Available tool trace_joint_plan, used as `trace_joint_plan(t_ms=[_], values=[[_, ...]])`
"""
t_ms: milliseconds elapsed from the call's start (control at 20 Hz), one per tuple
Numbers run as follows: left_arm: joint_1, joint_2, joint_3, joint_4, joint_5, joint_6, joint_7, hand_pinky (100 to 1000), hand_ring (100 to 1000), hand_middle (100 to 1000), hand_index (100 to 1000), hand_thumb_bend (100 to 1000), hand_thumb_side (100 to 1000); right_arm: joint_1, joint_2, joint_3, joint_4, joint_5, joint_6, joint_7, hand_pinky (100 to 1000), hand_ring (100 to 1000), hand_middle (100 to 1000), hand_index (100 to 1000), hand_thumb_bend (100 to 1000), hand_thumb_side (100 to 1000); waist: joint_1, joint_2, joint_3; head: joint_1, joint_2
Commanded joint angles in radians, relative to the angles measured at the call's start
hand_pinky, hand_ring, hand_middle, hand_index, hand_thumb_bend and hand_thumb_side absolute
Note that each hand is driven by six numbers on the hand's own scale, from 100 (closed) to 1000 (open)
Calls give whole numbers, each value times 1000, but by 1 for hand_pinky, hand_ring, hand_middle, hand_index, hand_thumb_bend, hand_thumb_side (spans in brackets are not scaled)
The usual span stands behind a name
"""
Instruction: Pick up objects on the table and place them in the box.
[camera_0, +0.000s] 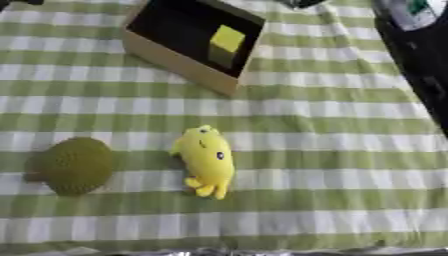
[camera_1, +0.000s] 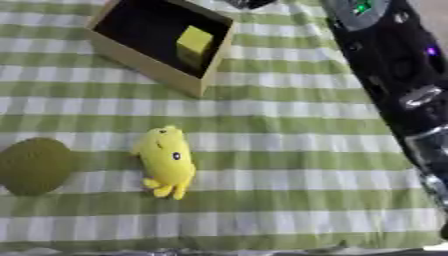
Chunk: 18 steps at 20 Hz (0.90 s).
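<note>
Even, bright, diffuse light; soft blur throughout; box (camera_0: 179, 62) interior dark; faint shadows under objects.

text: none legible | labels: none | brands: none | numbers: none | signs: none

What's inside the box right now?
The box holds one yellow block, leaning near its right inner wall. The rest of the dark interior shows nothing else, though the near wall hides the floor just behind it. The toy and green ball lie outside on the cloth.
</note>
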Motion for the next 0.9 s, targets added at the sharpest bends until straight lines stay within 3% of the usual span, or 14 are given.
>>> trace_joint_plan(t_ms=[50,250,400,500,700,900], values=[[-10,69,13,-15,-71,-32,12,687,795,718,827,100,592,37,-100,-43,-147,-168,-239,279,999,1000,578,923,100,193,26,-43,-6,10,5],[-20,154,4,-15,-188,-80,45,710,814,734,831,100,657,156,-188,-110,-341,-378,-124,217,981,1000,573,917,100,373,38,-45,-21,15,5],[-23,225,-10,-15,-258,-97,60,728,825,742,841,100,672,241,-241,-175,-451,-476,-77,146,965,1000,571,908,100,428,47,-44,-33,22,5],[-18,284,-23,-15,-303,-104,58,747,834,753,862,100,614,295,-271,-224,-510,-523,-40,58,962,1000,567,901,100,404,52,-43,-41,24,3],[2,416,-47,-15,-403,-107,25,804,872,799,901,100,399,389,-314,-305,-612,-552,14,-130,955,1000,564,890,100,364,64,-42,-52,16,-1],[15,515,-78,-15,-481,-77,-38,866,912,835,923,100,295,456,-338,-331,-676,-519,45,-228,966,1000,552,889,100,405,75,-44,-58,9,-2]])
